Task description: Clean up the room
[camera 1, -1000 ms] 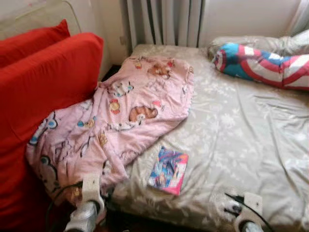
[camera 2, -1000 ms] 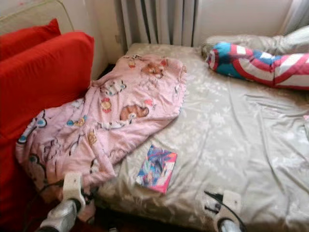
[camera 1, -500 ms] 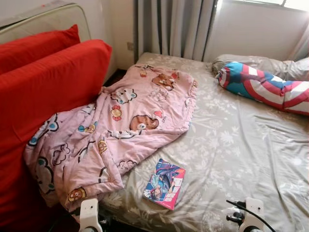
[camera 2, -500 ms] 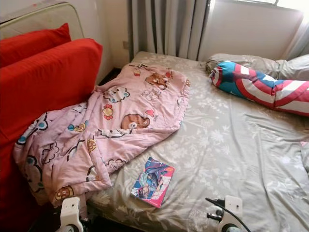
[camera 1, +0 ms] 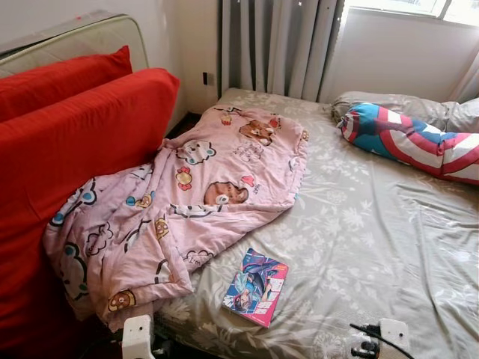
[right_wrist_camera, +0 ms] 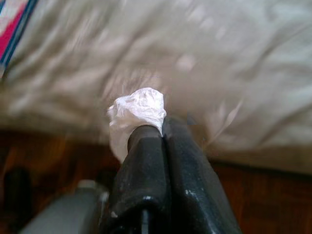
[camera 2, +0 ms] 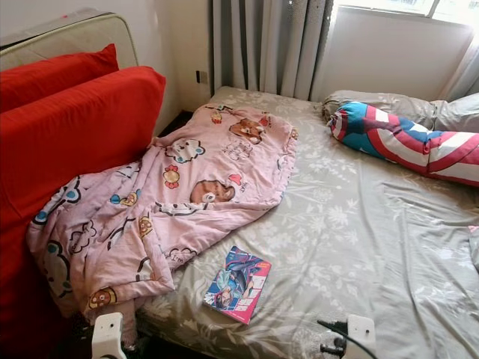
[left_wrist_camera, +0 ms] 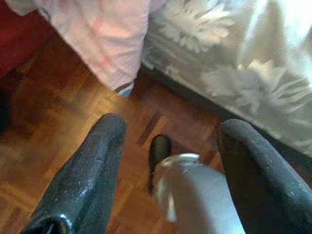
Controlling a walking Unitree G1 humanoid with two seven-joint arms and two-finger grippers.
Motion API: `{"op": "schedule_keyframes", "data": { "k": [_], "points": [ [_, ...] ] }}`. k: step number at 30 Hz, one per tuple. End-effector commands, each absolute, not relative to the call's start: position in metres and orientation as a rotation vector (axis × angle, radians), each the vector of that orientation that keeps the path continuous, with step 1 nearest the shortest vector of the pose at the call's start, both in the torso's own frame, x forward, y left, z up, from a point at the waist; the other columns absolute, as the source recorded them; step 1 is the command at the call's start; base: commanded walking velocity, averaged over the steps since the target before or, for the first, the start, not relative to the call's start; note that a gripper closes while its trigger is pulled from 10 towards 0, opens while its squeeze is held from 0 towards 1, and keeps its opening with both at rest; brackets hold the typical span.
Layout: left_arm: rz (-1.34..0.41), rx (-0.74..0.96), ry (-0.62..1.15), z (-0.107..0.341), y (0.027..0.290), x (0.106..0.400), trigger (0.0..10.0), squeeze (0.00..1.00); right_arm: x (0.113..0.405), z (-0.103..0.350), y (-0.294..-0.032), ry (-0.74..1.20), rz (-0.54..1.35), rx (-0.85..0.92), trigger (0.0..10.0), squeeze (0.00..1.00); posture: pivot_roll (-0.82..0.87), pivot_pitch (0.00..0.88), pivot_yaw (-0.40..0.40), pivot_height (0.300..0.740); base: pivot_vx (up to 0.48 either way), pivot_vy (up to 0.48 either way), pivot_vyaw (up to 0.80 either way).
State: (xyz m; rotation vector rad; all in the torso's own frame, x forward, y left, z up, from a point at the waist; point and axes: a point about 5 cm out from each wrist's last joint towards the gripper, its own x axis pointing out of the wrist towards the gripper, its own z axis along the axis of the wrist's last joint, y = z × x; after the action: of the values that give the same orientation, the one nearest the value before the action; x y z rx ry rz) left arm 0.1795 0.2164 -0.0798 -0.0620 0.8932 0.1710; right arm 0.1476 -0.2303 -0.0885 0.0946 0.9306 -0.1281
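Observation:
A colourful book (camera 1: 256, 287) lies flat on the grey floral bed sheet (camera 1: 374, 224) near the foot edge. A pink cartoon blanket (camera 1: 187, 202) is rumpled across the bed's left side and hangs over its corner. My left gripper (left_wrist_camera: 170, 129) is open and holds nothing, down beside the bed over the wooden floor (left_wrist_camera: 73, 161), near the hanging blanket (left_wrist_camera: 112, 44). My right gripper (right_wrist_camera: 163, 129) is shut on a small crumpled white wad (right_wrist_camera: 139, 109), low in front of the bed's edge. Both wrist mounts, left (camera 1: 137, 333) and right (camera 1: 389, 336), peek in at the bottom of the eye views.
Large red cushions (camera 1: 67, 149) stand against the bed's left side, with a padded board behind them. A long red, white and blue striped pillow (camera 1: 408, 142) lies at the far right. Grey curtains (camera 1: 277, 45) hang behind the bed. A silver rounded part (left_wrist_camera: 195, 195) sits between the left fingers.
The camera has tilted upward and pulled back a little, so more wall and curtain show. Both arms have dropped lower in the picture. Book, blanket and pillow have not moved.

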Motion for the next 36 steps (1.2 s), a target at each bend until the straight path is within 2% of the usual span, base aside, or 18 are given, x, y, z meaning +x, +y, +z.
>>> {"op": "schedule_keyframes", "data": {
  "k": [1, 7, 8, 12, 21, 30, 36],
  "points": [
    [0.15, -0.038, 0.906, -0.081, 0.214, 0.177, 10.0, 0.0, 0.148, -0.088, -0.23, 0.929, -0.121, 0.083, 10.0, 0.0, 0.0, 0.0, -0.044, 0.74, 0.0, 0.0, 0.0],
    [0.146, -0.028, 0.899, -0.082, 0.207, 0.18, 10.0, 0.0, 0.149, -0.087, -0.232, 0.91, -0.154, 0.111, 10.0, 0.0, 0.02, 0.0, -0.043, 0.74, 0.0, 0.0, 0.0],
    [0.144, -0.025, 0.903, -0.082, 0.209, 0.177, 10.0, 0.0, 0.148, -0.087, -0.232, 0.909, -0.151, 0.109, 10.0, 0.0, 0.04, 0.0, -0.017, 0.74, 0.0, 0.0, 0.0],
    [0.134, -0.024, 0.929, -0.086, 0.209, 0.169, 10.0, 0.0, 0.144, -0.088, -0.236, 0.904, -0.197, 0.136, 10.0, 0.0, 0.03, 0.0, -0.02, 0.74, 0.0, 0.0, 0.0],
    [0.135, -0.039, 0.928, -0.088, 0.203, 0.166, 10.0, 0.0, 0.14, -0.088, -0.24, 0.913, -0.142, 0.079, 10.0, 0.0, 0.04, 0.0, -0.029, 0.74, 0.0, 0.0, 0.0],
    [0.136, -0.038, 0.927, -0.087, 0.205, 0.167, 10.0, 0.0, 0.122, -0.092, -0.243, 0.938, -0.116, 0.071, 10.0, 0.0, 0.03, 0.0, -0.023, 0.74, 0.0, 0.0, 0.74],
    [0.115, -0.007, 0.931, -0.087, 0.207, 0.166, 10.0, 0.0, 0.13, -0.092, -0.234, 0.927, -0.09, 0.069, 10.0, 0.0, 0.03, 0.0, -0.017, 0.74, 0.0, 0.0, 0.8]
  ]
}}
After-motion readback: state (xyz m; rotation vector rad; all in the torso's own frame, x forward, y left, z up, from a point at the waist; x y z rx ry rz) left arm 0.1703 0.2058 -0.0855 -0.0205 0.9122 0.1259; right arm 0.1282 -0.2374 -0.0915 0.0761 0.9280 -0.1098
